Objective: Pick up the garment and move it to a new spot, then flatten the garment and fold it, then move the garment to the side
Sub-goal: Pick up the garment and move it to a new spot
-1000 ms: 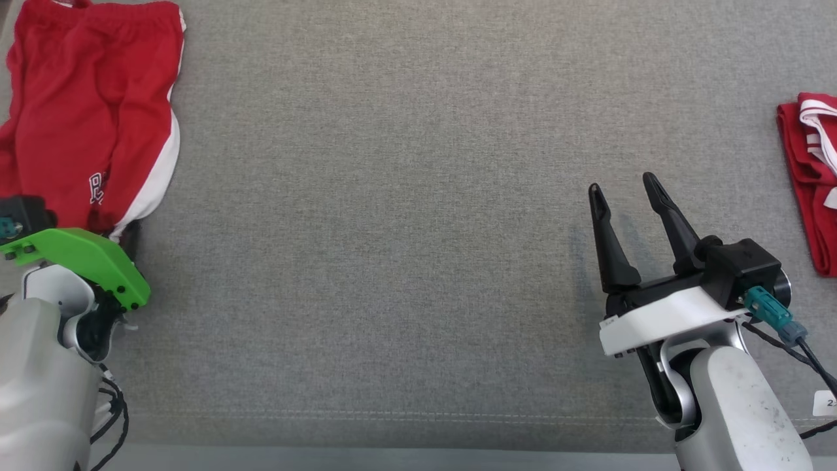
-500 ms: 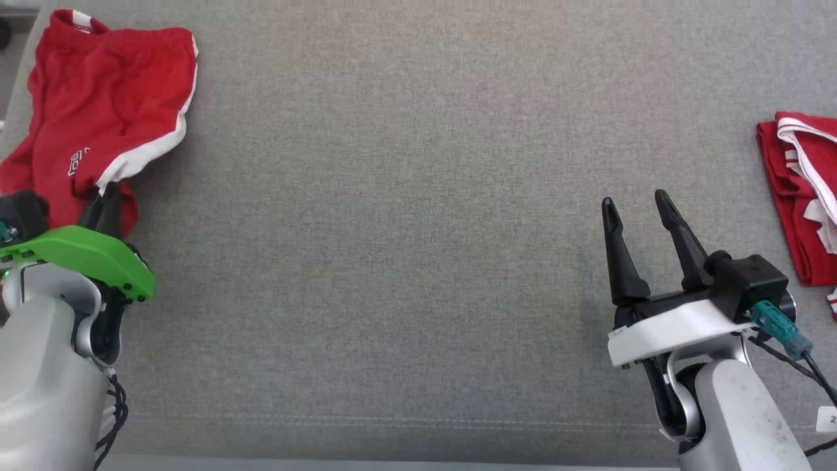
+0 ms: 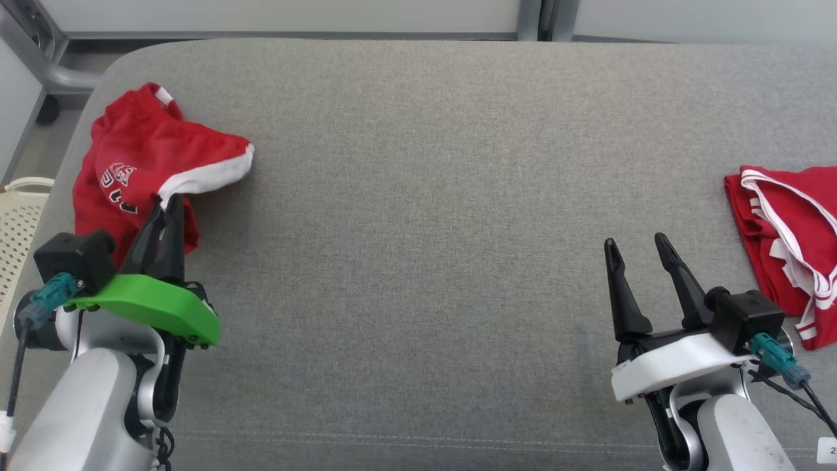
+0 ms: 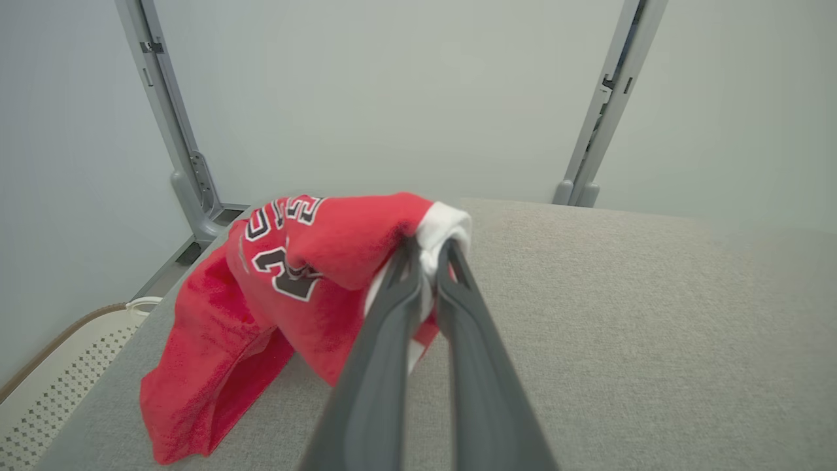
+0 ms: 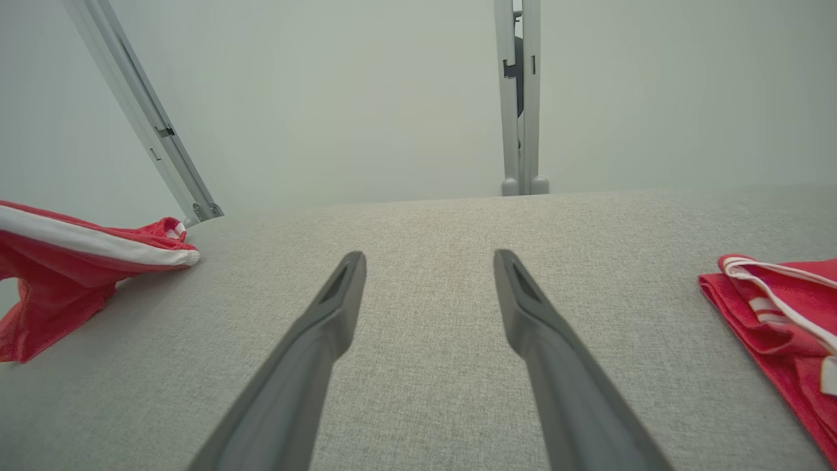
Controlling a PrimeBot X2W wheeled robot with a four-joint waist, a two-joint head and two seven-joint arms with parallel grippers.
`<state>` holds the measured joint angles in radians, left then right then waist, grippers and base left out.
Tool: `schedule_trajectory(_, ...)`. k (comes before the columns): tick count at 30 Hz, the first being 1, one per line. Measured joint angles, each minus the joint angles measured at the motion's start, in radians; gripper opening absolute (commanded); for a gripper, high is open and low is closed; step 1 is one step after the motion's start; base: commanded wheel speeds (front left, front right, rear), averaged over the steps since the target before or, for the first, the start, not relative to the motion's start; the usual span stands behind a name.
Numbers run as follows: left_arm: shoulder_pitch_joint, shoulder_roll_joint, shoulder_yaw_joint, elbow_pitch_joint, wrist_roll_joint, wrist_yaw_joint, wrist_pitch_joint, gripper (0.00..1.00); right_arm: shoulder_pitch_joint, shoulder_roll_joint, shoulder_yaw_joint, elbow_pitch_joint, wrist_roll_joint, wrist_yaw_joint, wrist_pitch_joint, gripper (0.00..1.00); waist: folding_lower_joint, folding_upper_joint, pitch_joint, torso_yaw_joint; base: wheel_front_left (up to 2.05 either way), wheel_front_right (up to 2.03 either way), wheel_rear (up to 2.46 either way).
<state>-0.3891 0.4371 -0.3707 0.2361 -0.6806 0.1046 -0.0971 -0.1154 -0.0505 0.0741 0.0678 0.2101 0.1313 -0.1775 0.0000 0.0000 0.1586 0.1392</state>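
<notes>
We work over a grey fabric-covered surface (image 3: 418, 196), with pale walls (image 4: 392, 98) behind, grey metal posts (image 5: 520, 98) and a cream perforated basket (image 3: 18, 226).

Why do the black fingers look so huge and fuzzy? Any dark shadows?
Left wrist view: the left gripper sits right at the lens, so it looms big and soft-edged; the red garment looks sharper. Right wrist view: same for the right gripper, and a grey post leans, likely wide-angle bending. Head view: soft, even light, only faint shadows.
</notes>
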Motion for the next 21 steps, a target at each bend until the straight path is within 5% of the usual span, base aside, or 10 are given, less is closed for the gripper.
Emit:
schedule_trajectory(7, 0.067, 0.001, -0.054, -0.204, 0.034, 0.067, 0.066, 0.00, 0.028, 0.001, -0.002, -0.006, 0.021, 0.000, 0.006, 1.00, 0.0000, 0.0000, -0.059, -0.036, 0.00, 0.00, 0.00)
schedule_trajectory(21, -0.069, -0.101, -0.153, -0.151, 0.063, 0.035, 0.109, 0.00, 0.022, 0.001, 0.009, -0.005, 0.061, 0.000, -0.001, 1.00, 0.0000, 0.0000, -0.064, -0.238, 0.00, 0.00, 0.00)
